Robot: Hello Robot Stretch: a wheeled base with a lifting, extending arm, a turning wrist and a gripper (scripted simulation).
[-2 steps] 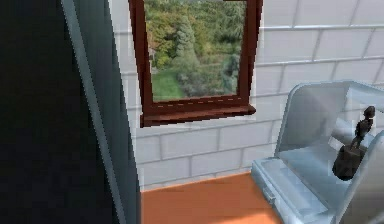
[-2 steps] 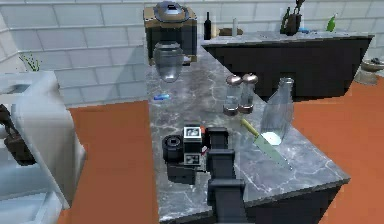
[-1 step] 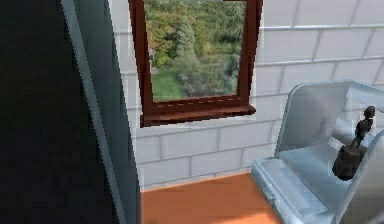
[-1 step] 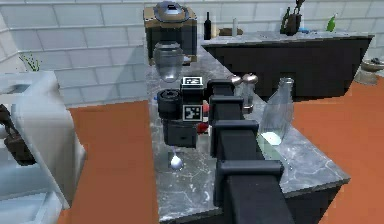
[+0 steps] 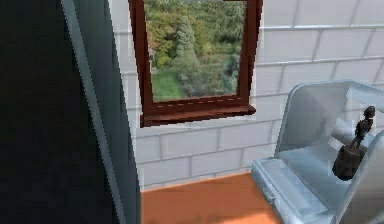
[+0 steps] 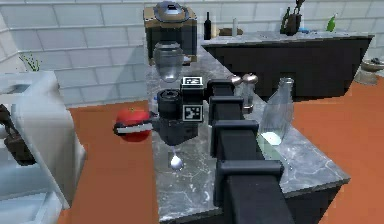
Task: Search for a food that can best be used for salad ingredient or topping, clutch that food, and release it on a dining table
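A: Where's the food?
B: The food [image 6: 131, 124], red, hangs from the tool [image 6: 150, 122], which holds it over the floor [image 6: 105, 190], left of the worktop [image 6: 190, 185].
A: Risks?
B: A jolt could drop it, and a swinging arm [image 6: 245, 170] could hit the bottle [image 6: 278, 112].
A: Axis?
B: Roundish, probably widest left-right, with no clear pointing end.

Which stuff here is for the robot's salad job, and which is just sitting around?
For the job:
- red tomato, hanging at the gripper's far end, over the floor
- gripper, holding it

Just lying about:
- coffee machine
- glass bottle
- two shakers
- marble counter
- dark statue
- window
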